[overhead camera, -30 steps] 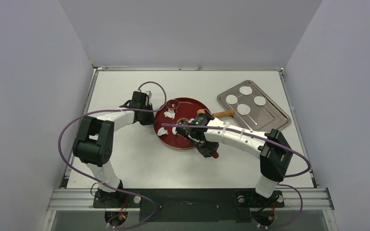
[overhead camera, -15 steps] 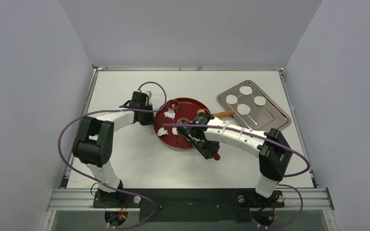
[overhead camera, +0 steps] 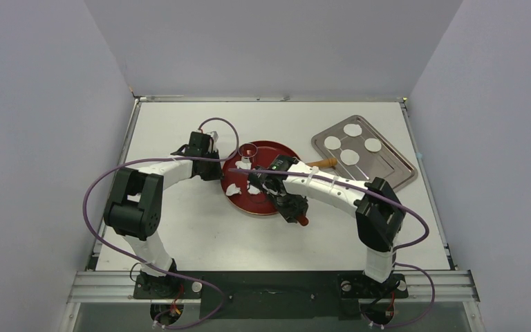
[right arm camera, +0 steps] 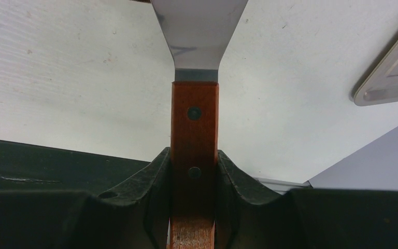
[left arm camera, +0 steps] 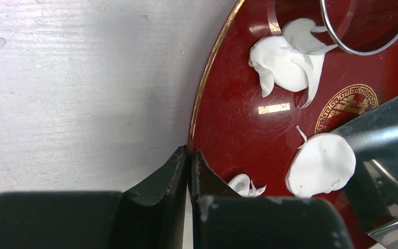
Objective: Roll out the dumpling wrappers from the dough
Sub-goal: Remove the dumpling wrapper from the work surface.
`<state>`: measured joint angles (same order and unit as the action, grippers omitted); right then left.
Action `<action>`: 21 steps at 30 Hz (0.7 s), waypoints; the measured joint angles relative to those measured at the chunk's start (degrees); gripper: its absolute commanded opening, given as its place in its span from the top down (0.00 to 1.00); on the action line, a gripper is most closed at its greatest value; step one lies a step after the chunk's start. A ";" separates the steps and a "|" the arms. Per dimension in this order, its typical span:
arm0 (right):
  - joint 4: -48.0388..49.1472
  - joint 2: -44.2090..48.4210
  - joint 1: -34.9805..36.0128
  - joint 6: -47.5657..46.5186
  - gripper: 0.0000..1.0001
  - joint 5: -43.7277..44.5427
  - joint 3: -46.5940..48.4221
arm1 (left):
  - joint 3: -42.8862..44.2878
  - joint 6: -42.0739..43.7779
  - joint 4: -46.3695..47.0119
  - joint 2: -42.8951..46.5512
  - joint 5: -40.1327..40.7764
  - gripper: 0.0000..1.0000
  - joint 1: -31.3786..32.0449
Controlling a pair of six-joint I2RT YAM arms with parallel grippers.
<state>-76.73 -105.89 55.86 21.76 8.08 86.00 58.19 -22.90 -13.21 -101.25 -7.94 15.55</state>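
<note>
1. Mid-bench: left gripper (left arm camera: 189, 158) clenched on red plate (left arm camera: 228, 119) rim.
2. Alongside, right gripper (right arm camera: 194, 161) grasps scraper (right arm camera: 195, 119); arm has swung left, blade now meets dough (left arm camera: 321, 165) on plate.
3. Four dumpling wrappers (overhead camera: 349, 157) wait on far-right tray (overhead camera: 390, 173); transfer likely next.

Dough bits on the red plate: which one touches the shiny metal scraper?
The smooth round piece, right against the scraper. The ragged lump lies up by the metal ring, and the tiny scrap sits beside the left hand pinching the plate.
</note>
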 measured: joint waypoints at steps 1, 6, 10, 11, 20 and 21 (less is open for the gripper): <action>0.15 -0.02 0.04 -0.07 1.00 -0.02 0.11 | 0.00 0.00 0.00 0.00 0.00 1.00 0.00; 0.20 0.00 0.42 -0.09 1.00 -0.15 -0.09 | 0.00 0.00 -0.02 0.02 0.00 1.00 0.00; 1.31 0.74 0.50 -0.15 1.00 -0.20 -3.08 | 0.00 0.00 -0.07 0.02 -0.31 1.00 0.00; 1.70 1.25 0.57 -0.17 1.00 -0.37 -4.39 | 0.00 0.00 -0.09 0.02 -0.44 1.00 0.00; 2.56 5.35 2.64 -0.50 1.00 -3.45 -7.13 | -0.02 0.46 -0.46 0.02 -1.62 1.00 0.07; 2.75 5.29 2.75 -0.66 1.00 -3.80 -6.97 | -0.02 0.59 -0.48 0.02 -1.70 1.00 0.11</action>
<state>-73.97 -100.60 58.61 21.10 4.27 79.02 58.17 -22.31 -13.69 -101.23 -9.65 15.66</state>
